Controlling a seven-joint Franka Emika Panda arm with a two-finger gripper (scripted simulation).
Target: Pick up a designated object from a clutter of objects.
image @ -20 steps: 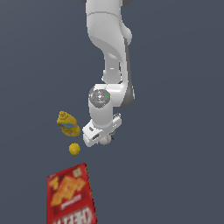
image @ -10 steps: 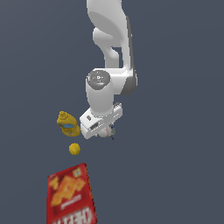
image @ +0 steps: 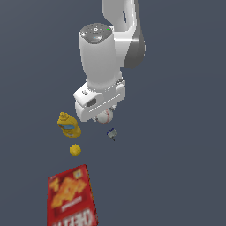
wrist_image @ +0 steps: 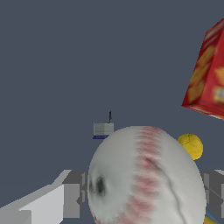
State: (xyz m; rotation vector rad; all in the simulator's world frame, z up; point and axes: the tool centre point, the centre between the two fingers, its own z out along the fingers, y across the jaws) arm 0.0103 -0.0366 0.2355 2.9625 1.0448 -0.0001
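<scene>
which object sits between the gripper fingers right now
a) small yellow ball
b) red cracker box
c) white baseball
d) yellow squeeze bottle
c: the wrist view shows the white baseball filling the space between the fingers of the gripper, while the small yellow ball, yellow squeeze bottle and red cracker box lie apart from it.

White arm upright, wrist pointing down, hand [image: 103,115] clamped w/ fingers [wrist_image: 72,194] either side.

Baseball [wrist_image: 146,177] held between the tool's fingers [wrist_image: 72,194]; yellow ball [wrist_image: 190,145] and cracker box [wrist_image: 206,76] beyond.
</scene>
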